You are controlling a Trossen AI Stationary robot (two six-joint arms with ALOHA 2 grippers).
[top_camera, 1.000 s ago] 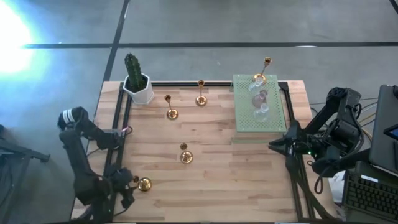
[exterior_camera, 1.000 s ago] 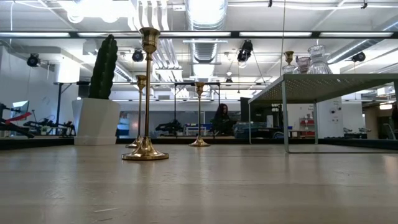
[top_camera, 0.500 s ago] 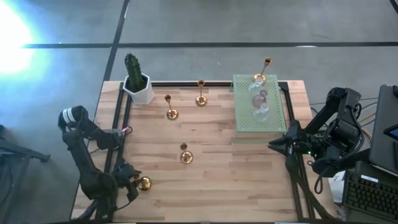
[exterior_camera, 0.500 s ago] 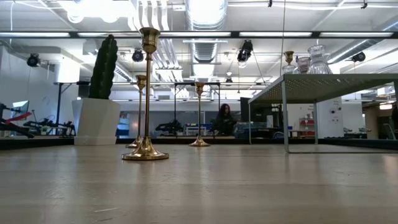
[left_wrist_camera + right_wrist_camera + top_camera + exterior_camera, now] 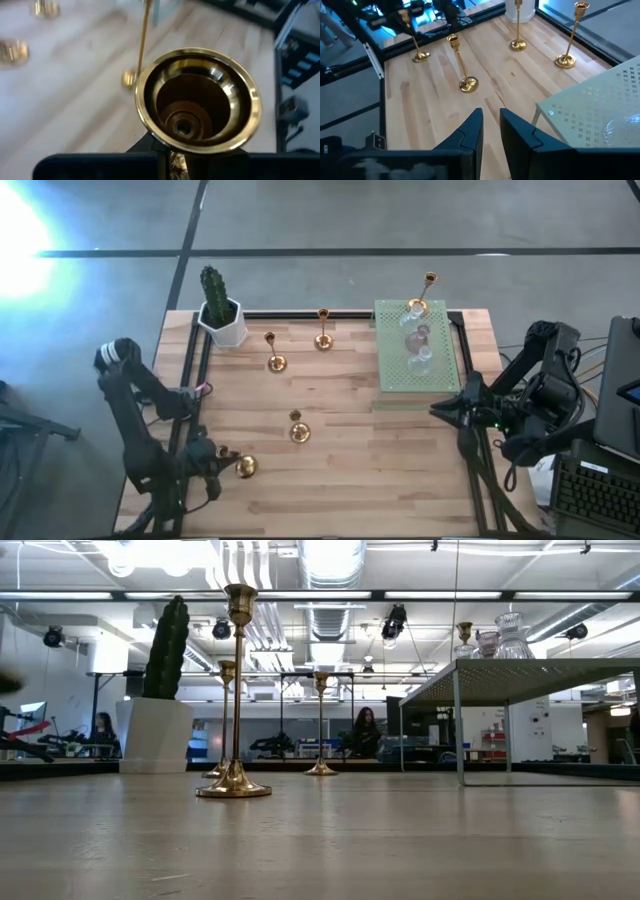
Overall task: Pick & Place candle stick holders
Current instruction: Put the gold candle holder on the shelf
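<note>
The left gripper [image 5: 222, 463] is at the near-left corner of the light wooden slatted surface [image 5: 340, 480], well away from the white pot holding a green cactus [image 5: 220, 310] at the far-left corner. Its fingers are clenched on the stem of a shiny gold candle stick holder with a round base [image 5: 243, 467], which lies tilted over with the base pointing toward the surface centre; the left wrist view looks straight into the flared gold cup [image 5: 197, 100]

A second gold holder [image 5: 297, 430] stands upright near the centre of the surface, between the cactus pot and the near edge. Two more gold holders stand upright just beside the pot: one [image 5: 274, 358] nearer the centre, one [image 5: 323, 336] toward the far edge

The green perforated mat [image 5: 390, 370] sits raised at the far-right, well apart from the pot. It carries a tall gold holder [image 5: 420, 300] and small clear and pinkish glass holders [image 5: 418, 345]

The right gripper [image 5: 440, 412] waits at the right edge beside the mat, fingers [image 5: 470, 131] nearly closed, with a narrow gap and nothing between them
</note>
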